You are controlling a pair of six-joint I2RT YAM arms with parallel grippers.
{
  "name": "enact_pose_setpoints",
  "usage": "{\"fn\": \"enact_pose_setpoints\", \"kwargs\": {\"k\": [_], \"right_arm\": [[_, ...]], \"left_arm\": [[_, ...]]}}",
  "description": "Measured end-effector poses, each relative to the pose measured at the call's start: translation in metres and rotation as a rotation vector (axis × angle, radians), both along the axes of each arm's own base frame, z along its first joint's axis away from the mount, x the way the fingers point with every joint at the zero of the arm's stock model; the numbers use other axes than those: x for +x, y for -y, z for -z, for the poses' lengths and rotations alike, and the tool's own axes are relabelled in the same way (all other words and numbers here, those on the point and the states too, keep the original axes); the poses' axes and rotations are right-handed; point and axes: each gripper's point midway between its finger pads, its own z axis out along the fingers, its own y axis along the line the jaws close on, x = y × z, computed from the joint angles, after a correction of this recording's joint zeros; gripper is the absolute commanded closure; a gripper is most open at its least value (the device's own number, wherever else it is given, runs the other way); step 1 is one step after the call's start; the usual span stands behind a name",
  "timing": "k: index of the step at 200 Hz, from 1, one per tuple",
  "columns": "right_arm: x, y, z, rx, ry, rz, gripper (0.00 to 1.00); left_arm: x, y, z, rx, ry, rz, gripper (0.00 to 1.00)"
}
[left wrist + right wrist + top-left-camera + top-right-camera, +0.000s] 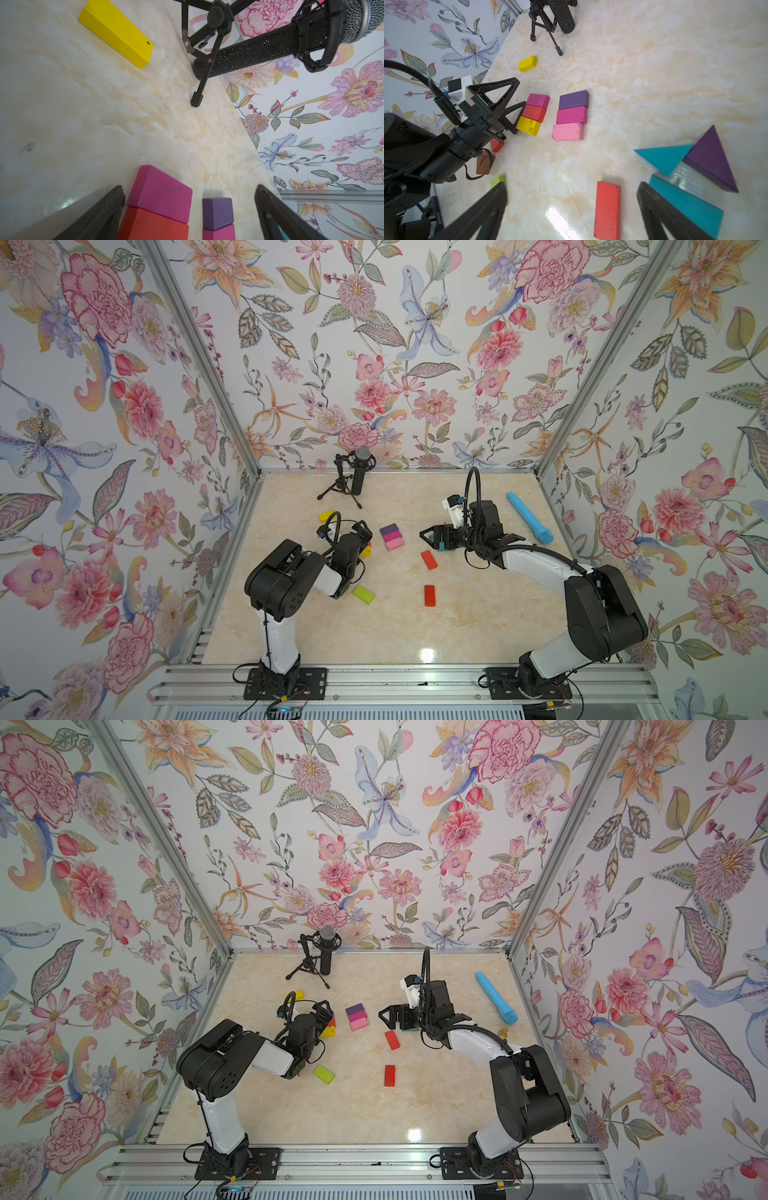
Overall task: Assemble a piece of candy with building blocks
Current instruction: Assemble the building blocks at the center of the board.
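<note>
Three building blocks, purple (573, 99), magenta (572, 114) and pink (568, 131), lie side by side in a column (392, 537). Beside it lies a second column of magenta (538, 100), red (534, 112) and yellow (528, 125) blocks. My left gripper (190, 190) is open, and one of its fingers (517, 116) rests against that second column. My right gripper (572, 187) is open and holds nothing. It hovers over the table next to a flat red block (607, 209). A teal triangle, a teal block and a purple triangle (712, 158) lie close to it.
A black microphone on a tripod (357, 472) stands at the back. A light-blue stick (530, 517) lies at the right. Loose blocks: yellow (326, 516), green (364, 594), two red (429, 560) (429, 595), and a brown one (483, 164) under the left arm.
</note>
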Motion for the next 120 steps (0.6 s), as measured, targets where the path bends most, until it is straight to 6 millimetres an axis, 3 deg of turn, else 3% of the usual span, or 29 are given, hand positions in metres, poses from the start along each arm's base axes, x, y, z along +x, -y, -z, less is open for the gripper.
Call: {"fn": "enact_pose_setpoints", "kwargs": {"k": [120], "right_arm": [[0.0,0.0,-0.002,0.024,0.0,0.0,0.0]], "left_arm": [[0.006,0.019,-0.002,-0.017,0.019,0.029,0.01]]}}
